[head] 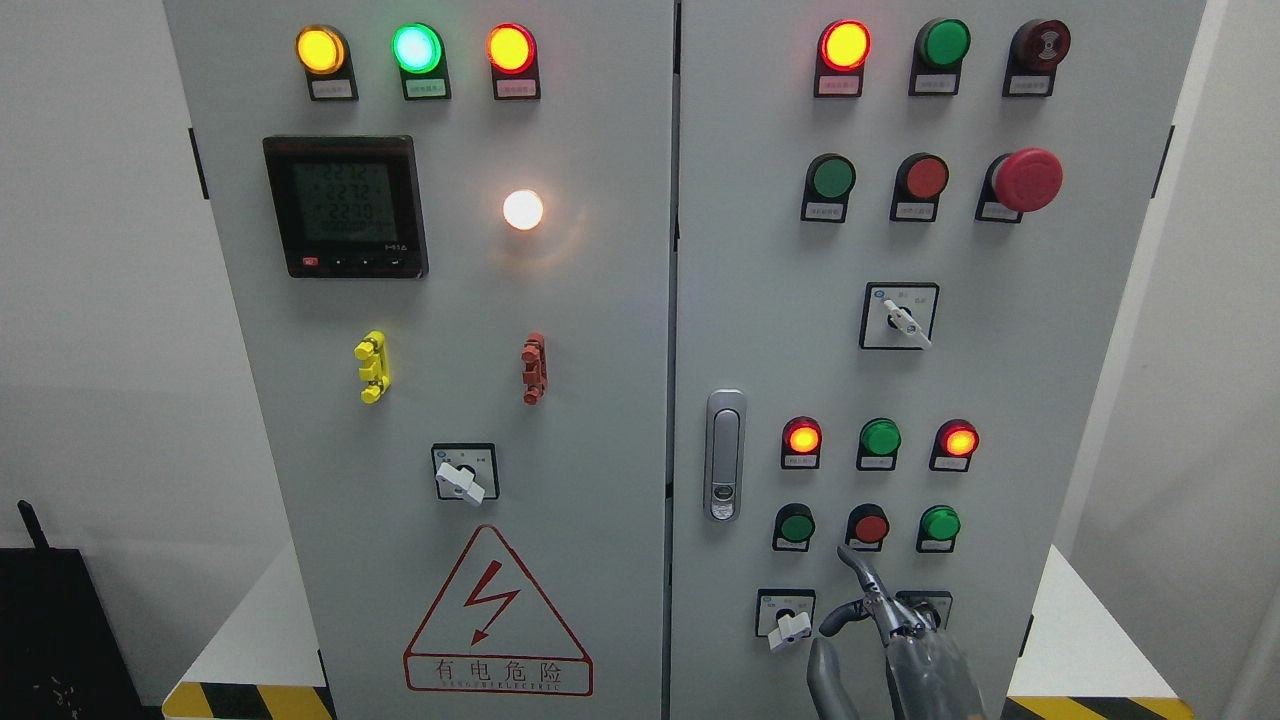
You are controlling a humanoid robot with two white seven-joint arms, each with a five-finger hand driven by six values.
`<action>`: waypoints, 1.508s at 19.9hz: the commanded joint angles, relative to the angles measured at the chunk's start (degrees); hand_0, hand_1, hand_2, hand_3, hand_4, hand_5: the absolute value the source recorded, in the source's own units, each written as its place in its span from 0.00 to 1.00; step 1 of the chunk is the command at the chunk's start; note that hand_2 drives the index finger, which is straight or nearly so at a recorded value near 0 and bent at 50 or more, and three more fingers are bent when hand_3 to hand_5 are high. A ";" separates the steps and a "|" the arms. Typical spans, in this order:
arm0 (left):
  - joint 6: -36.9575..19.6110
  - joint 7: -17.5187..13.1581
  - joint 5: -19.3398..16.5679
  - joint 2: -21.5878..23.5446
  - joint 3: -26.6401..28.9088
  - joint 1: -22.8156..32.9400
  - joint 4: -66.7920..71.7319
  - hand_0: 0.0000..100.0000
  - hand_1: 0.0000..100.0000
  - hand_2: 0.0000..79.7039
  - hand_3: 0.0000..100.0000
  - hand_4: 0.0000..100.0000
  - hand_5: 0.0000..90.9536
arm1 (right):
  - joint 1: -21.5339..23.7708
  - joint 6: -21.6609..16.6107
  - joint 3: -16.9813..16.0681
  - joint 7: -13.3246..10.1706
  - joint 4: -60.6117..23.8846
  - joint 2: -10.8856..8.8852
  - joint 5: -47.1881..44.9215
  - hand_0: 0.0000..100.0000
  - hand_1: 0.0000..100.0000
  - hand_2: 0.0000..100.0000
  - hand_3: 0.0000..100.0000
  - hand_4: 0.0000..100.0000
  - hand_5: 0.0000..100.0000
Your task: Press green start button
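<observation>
In the head view, a grey two-door control cabinet (600,400) is seen front-on. The right hand (880,615) is raised at the bottom of the right door, its arm entering from the lower edge right of the middle. The index finger (856,565) is stretched upward while the other fingers are curled in, and nothing is held. The fingertip is seen just below the red button (870,527) in the lowest button row, and contact with any button cannot be made out.

That row is made up of a dark green button (796,526) on the left, the red one in the middle and a brighter green button (939,523) on the right. Which of the two green buttons is the start button cannot be told, as their small labels are too blurred to be read. The press is judged not yet done: the finger is poised near the row, and a small sideways shift to a green button followed by a push is what is left. The left hand is not shown.

On the left door, a red warning triangle (497,615) with a lightning bolt is marked 有电危险. Rows of digits are shown on the digital meter (345,207), but they cannot be read reliably. Other labels are illegible.
</observation>
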 commanded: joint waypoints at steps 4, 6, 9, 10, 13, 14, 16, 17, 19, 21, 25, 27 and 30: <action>0.00 -0.01 0.00 0.00 0.00 0.00 0.00 0.12 0.56 0.00 0.00 0.00 0.00 | 4.87 1.94 0.02 0.59 -4.47 -0.01 -14.35 0.57 0.27 0.00 0.32 0.29 0.15; 0.00 -0.01 0.00 0.00 0.00 0.00 0.00 0.12 0.56 0.00 0.00 0.00 0.00 | 5.49 2.03 0.81 0.85 -4.82 -0.01 -16.46 0.55 0.25 0.00 0.27 0.22 0.09; 0.00 -0.01 0.00 0.00 0.00 0.00 0.00 0.12 0.56 0.00 0.00 0.00 0.00 | 6.46 5.00 1.52 0.85 -6.57 -0.36 -22.60 0.53 0.23 0.00 0.20 0.15 0.01; 0.00 -0.01 0.00 0.00 0.00 0.00 0.00 0.12 0.56 0.00 0.00 0.00 0.00 | 7.07 6.23 2.30 0.94 -7.45 -0.62 -25.58 0.53 0.23 0.00 0.18 0.12 0.00; 0.00 -0.01 0.00 0.00 0.00 0.00 0.00 0.12 0.56 0.00 0.00 0.00 0.00 | 8.91 9.05 3.54 3.64 -10.09 -1.41 -33.76 0.52 0.21 0.00 0.11 0.04 0.00; 0.00 -0.01 0.00 0.00 0.00 0.00 0.00 0.12 0.56 0.00 0.00 0.00 0.00 | 9.70 9.49 3.63 4.97 -10.97 -1.68 -35.09 0.52 0.21 0.00 0.09 0.02 0.00; 0.00 -0.01 0.00 0.00 0.00 0.00 0.00 0.12 0.56 0.00 0.00 0.00 0.00 | 10.15 9.59 3.63 5.86 -11.33 -1.77 -36.85 0.52 0.20 0.00 0.06 0.00 0.00; 0.00 -0.01 0.00 0.00 0.00 0.00 0.00 0.12 0.56 0.00 0.00 0.00 0.00 | 10.15 9.59 3.63 5.86 -11.41 -1.77 -37.73 0.52 0.19 0.00 0.04 0.00 0.00; 0.00 -0.01 0.00 0.00 0.00 0.00 0.00 0.12 0.56 0.00 0.00 0.00 0.00 | 10.24 9.59 3.80 6.82 -11.68 -1.77 -40.10 0.52 0.18 0.00 0.03 0.00 0.00; 0.00 -0.01 0.00 0.00 0.00 0.00 0.00 0.12 0.56 0.00 0.00 0.00 0.00 | 10.24 9.76 3.89 8.66 -12.38 -1.77 -42.56 0.51 0.18 0.00 0.01 0.00 0.00; 0.00 -0.01 0.00 0.00 0.00 0.00 0.00 0.12 0.56 0.00 0.00 0.00 0.00 | 10.15 10.29 3.89 9.37 -12.73 -1.77 -44.33 0.50 0.18 0.00 0.00 0.00 0.00; 0.00 -0.01 0.00 0.00 0.00 0.00 0.00 0.12 0.56 0.00 0.00 0.00 0.00 | 10.24 10.38 3.89 10.95 -13.34 -1.68 -44.50 0.49 0.18 0.00 0.00 0.00 0.00; 0.00 -0.01 0.00 0.00 0.00 0.00 0.00 0.12 0.56 0.00 0.00 0.00 0.00 | 10.15 10.46 3.89 12.01 -13.35 -1.68 -45.47 0.49 0.17 0.00 0.00 0.00 0.00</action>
